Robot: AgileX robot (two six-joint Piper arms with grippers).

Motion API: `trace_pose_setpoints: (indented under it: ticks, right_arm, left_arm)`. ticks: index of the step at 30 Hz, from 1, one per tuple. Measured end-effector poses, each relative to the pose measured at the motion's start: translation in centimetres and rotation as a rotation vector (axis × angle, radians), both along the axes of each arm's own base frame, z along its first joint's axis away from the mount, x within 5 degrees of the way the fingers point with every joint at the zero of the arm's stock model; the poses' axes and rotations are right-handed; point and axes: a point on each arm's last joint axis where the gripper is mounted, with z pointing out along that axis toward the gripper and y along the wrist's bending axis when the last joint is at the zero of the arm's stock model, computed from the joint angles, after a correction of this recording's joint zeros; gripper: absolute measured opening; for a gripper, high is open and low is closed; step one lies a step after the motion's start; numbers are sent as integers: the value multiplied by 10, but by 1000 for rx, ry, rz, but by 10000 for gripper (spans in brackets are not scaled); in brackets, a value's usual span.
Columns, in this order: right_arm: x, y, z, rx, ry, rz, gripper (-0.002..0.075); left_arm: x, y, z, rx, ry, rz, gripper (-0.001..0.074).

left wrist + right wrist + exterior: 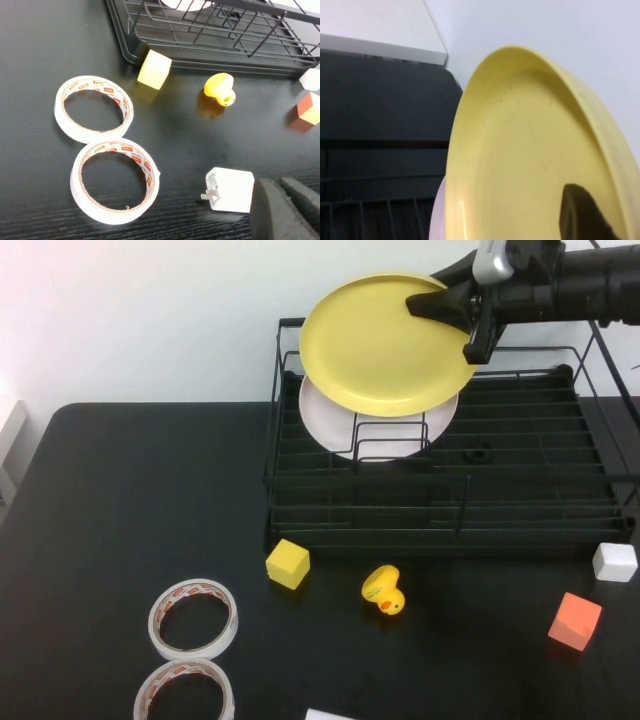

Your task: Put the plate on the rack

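Observation:
My right gripper (465, 315) is shut on the right rim of the yellow plate (380, 345) and holds it tilted, in the air above the back left part of the black wire rack (520, 440). A pale white plate (330, 420) stands in the rack's dividers just below and behind it. In the right wrist view the yellow plate (530, 150) fills much of the right half of the picture, with one dark fingertip (580, 215) on its face. My left gripper (287, 210) hovers well above the table's front, fingers together and empty, next to a white charger (230, 189).
In front of the rack lie a yellow cube (288, 564), a rubber duck (383, 591), an orange cube (575, 621) and a white cube (615, 561). Two tape rolls (194, 618) (185, 692) lie at the front left.

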Motion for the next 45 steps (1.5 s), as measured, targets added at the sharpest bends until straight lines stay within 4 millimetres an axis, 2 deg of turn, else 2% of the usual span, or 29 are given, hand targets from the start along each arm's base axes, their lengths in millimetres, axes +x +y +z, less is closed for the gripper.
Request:
trace_pose_setpoints:
  ticks: [19, 21, 26, 30, 32, 34, 36, 38, 40, 45]
  right_arm:
    - [-1, 1, -8, -27, 25, 31, 133]
    - [-1, 1, -8, -26, 26, 27, 162]
    - [0, 1, -8, -28, 23, 17, 345]
    - [1, 0, -6, -11, 43, -9, 381]
    - [-1, -1, 2, 16, 74, -40, 362]
    - [-6, -2, 20, 66, 114, -78, 300]
    - [-17, -4, 45, 110, 139, -101, 195]
    - [-33, -6, 75, 140, 158, -106, 86]
    - [-53, -7, 102, 154, 180, -93, 43]
    - [-114, -12, 159, 107, 221, -13, 12]
  left_arm:
    - [0, 0, 0, -1, 1, 1, 0]
    - [0, 0, 0, -6, 3, -1, 0]
    - [-1, -1, 0, -23, 10, -6, 0]
    - [-1, -2, 0, -27, 12, -8, 0]
    - [-1, -2, 0, -28, 15, -9, 0]
    - [-1, -2, 0, -25, 19, -10, 0]
    - [-2, -2, -1, -19, 30, -12, 0]
    - [-2, -2, -2, -14, 41, -15, 0]
    - [-2, -2, -3, -12, 46, -16, 0]
    - [-3, -2, -3, -10, 48, -16, 0]
